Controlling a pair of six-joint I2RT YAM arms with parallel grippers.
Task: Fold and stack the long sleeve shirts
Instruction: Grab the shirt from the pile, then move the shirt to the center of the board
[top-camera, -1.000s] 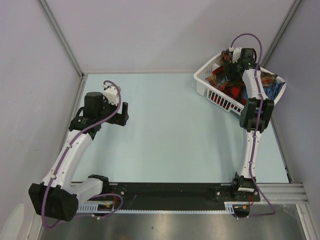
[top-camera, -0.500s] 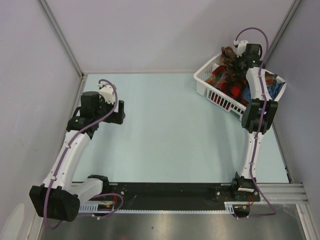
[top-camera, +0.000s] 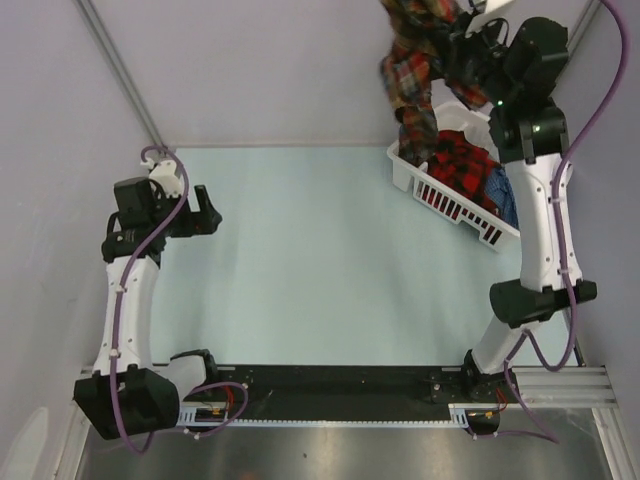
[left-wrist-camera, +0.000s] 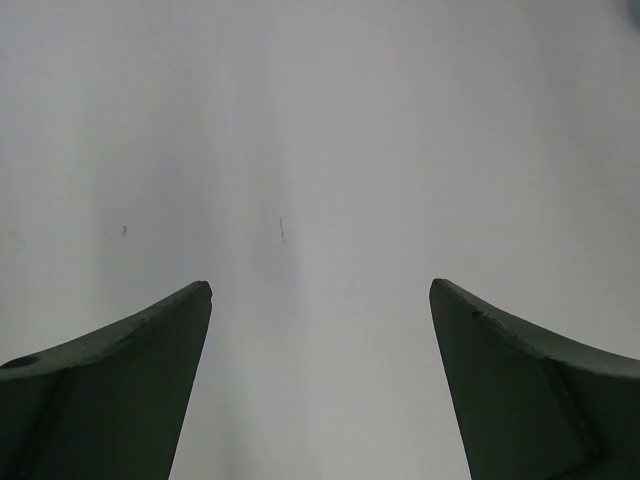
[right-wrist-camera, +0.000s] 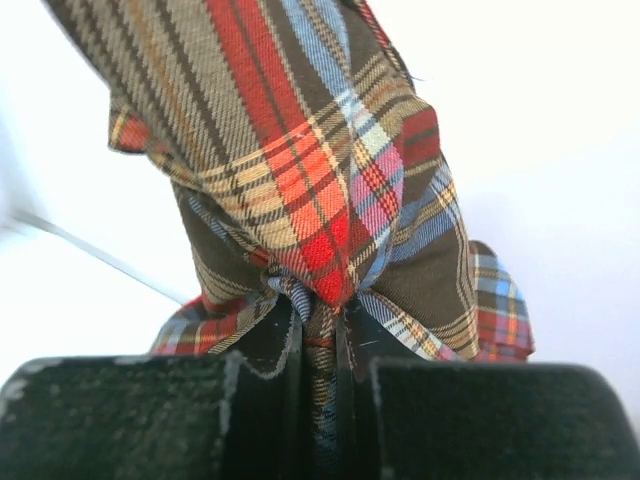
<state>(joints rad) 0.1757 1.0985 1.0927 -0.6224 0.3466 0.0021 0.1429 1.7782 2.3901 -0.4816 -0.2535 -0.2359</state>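
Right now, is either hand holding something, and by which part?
The right hand pinches a bunched fold of the brown plaid shirt; the left hand holds nothing.

1. Three shirts: one brown plaid shirt (top-camera: 408, 75), one red-and-black shirt (top-camera: 462, 160) and one blue shirt (top-camera: 503, 193).
2. One white basket (top-camera: 450, 205).
3. Two arms: the left arm (top-camera: 125, 300) and the right arm (top-camera: 545, 230).
4. Two tools, one on each arm: the left tool (left-wrist-camera: 320, 290) and the right tool (right-wrist-camera: 340, 345).
5. Two dark fingers (left-wrist-camera: 120, 390) on each tool, four in all.
6. One pale blue tabletop (top-camera: 330, 260).
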